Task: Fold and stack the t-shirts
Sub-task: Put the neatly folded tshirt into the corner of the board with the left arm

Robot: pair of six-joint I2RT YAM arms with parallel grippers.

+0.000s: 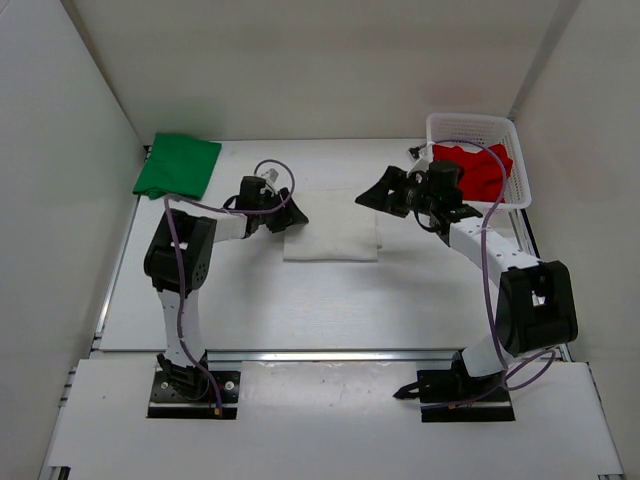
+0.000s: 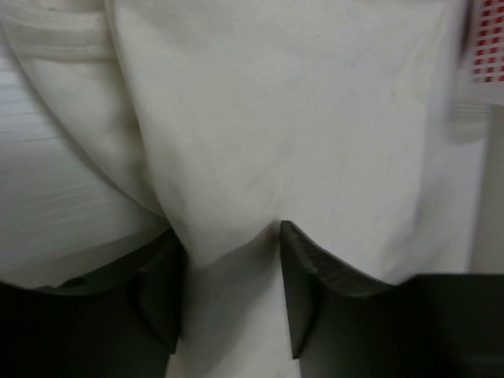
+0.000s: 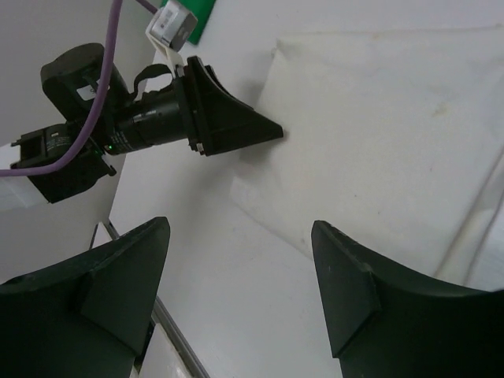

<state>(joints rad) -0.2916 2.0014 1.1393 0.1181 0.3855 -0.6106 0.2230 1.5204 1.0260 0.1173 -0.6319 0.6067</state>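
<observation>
Up close, the left fingers (image 2: 167, 293) are closing on a bunched fold of the white shirt (image 1: 332, 238) lying mid-worktop (image 1: 250, 300), their tips blurred. Right fingers (image 3: 348, 293) hang released by its far corner. The red shirt (image 1: 478, 168) sits half-hidden in the basket (image 1: 470, 125), the green shirt (image 1: 178, 166) far-left.

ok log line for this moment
green t-shirt folded far left; white t-shirt folded centre; red t-shirt in basket; left gripper at white t-shirt's edge, grip unclear; right gripper open

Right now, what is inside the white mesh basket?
A crumpled red t-shirt fills most of the white mesh basket. The shirt covers the basket floor, so I cannot see whether anything lies beneath it.
</observation>
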